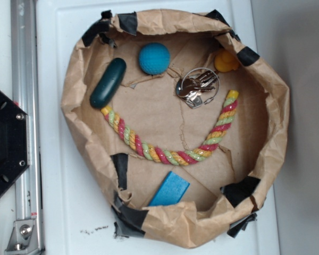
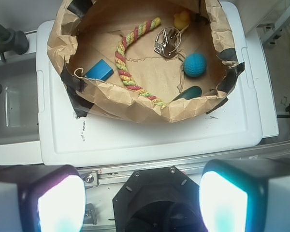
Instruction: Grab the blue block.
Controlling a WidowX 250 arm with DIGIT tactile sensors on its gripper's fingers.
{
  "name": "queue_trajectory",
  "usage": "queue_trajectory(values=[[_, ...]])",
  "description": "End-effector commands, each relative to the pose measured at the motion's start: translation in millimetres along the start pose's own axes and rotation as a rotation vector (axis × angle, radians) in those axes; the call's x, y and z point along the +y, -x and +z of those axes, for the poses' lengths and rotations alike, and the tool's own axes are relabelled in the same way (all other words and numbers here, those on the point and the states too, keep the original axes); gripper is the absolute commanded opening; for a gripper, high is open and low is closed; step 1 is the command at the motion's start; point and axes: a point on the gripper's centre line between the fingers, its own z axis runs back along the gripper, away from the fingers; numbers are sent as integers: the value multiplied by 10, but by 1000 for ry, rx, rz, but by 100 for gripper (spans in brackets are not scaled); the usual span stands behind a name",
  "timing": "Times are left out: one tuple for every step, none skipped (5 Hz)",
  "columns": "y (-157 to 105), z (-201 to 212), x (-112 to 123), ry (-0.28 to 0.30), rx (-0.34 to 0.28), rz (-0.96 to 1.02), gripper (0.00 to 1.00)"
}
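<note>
Blue block [image 1: 169, 189] untouched, fingers [image 2: 63, 203] apart

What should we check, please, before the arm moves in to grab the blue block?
1. Blue block visible in both views: ok.
2. Top of the block free of other items: ok.
3. Clear of the rope: ok, apart.
4. Room beside the paper wall: not ok, the block lies close to it.
5. End effector open and empty: ok, fingers spread.
6. End effector above the block: not ok, it is outside the paper bowl.
</note>
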Motion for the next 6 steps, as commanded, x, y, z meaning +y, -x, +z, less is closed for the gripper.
queue_trajectory(values=[[0,0,0,0,0,0,100],[-470,-279,-36,-44,20,202,100],[-831,-575,-104,-9,100,343,100],[-995,-915,-147,13,188,500,100],[-1019,-1269,-100,-24,211,625,100],[-1046,-1506,31,7,160,755,100]])
